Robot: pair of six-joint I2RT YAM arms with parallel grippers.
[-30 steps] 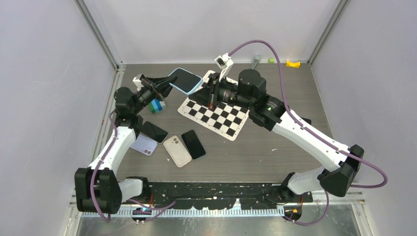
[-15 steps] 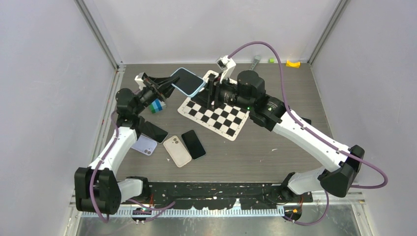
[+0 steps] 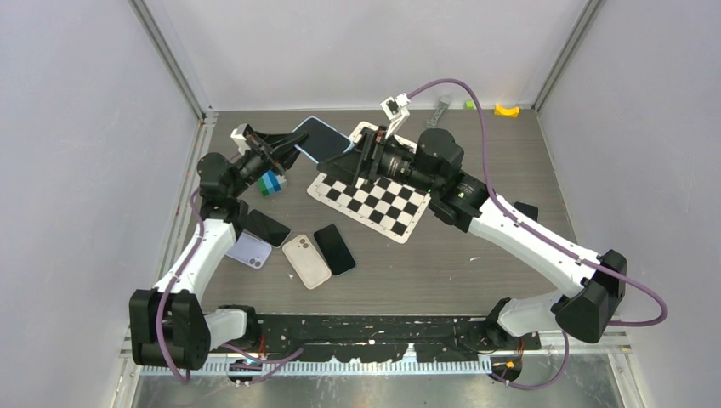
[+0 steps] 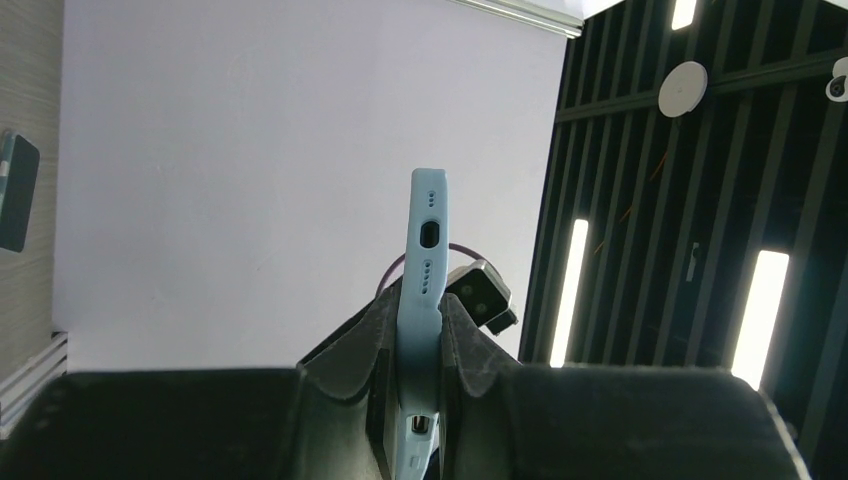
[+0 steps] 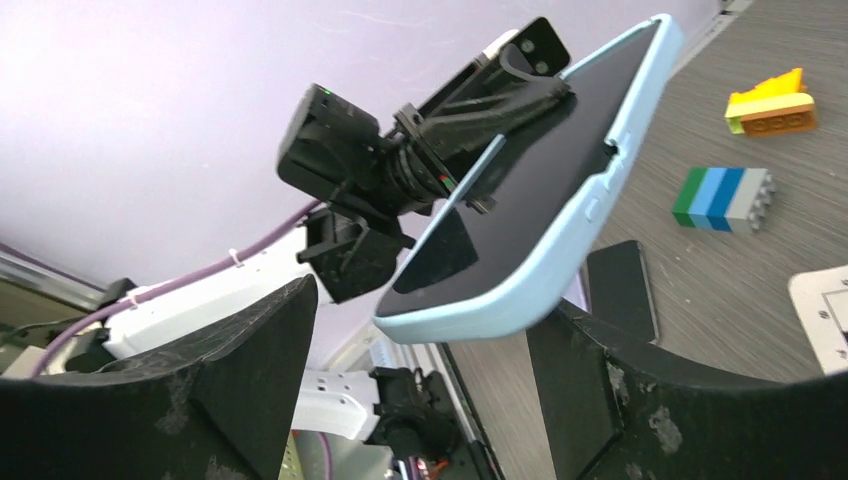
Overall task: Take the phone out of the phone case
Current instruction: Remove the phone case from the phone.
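Observation:
The phone [image 5: 520,190], dark screen up, sits inside its light-blue phone case [image 5: 560,255] and is held in the air over the table's back left. My left gripper [image 4: 421,335] is shut on the case's edge [image 4: 425,250], one finger on each face. In the top view the cased phone [image 3: 321,138] sticks out to the right of the left gripper [image 3: 287,146]. My right gripper [image 5: 420,385] stands open, its fingers [image 5: 250,370] wide apart on either side of the phone's near end without touching it. It hovers beside the phone [image 3: 367,158].
A checkerboard sheet [image 3: 374,200] lies under the right wrist. A blue-green toy block [image 3: 270,183] sits below the left gripper. Two dark phones [image 3: 334,249] [image 3: 267,228], a cream case [image 3: 306,261] and a lilac case [image 3: 248,250] lie front left. A yellow piece [image 3: 507,109] rests at the back right.
My right gripper has gone from shut to wide open around the phone's end. The left gripper keeps its hold; the phone has shifted slightly left.

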